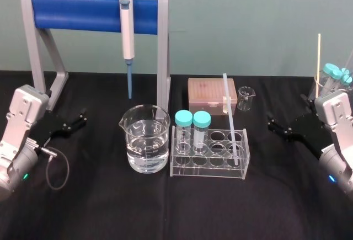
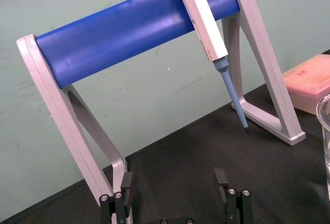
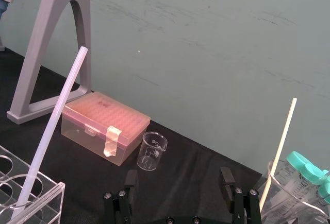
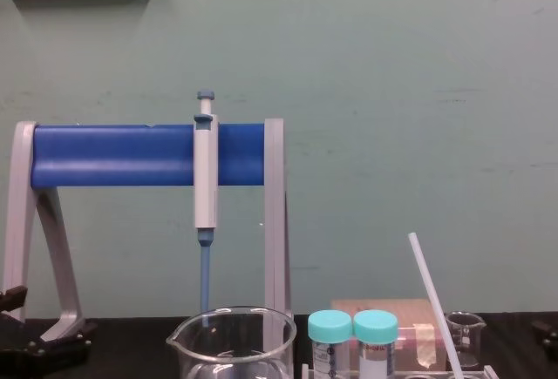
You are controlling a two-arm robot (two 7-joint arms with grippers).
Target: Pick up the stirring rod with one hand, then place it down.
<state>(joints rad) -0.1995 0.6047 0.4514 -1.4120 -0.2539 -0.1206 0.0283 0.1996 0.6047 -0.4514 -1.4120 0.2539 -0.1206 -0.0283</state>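
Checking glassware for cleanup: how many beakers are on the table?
3: a large beaker left of the tube rack, a small beaker beside the pink box, and a third beaker holding capped tubes at far right, partly cut off.

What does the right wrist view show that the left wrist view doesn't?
Right wrist view: the translucent white stirring rod leaning in the clear plastic tube rack, a small glass beaker, a glass beaker of teal-capped tubes with a thin cream stick, and the open right gripper.
Left wrist view: the rim of the large glass beaker, the open left gripper, and the grey-and-blue pipette with its hanging tip.
Both: the grey pipette stand with blue crossbar and the pink lidded tip box.
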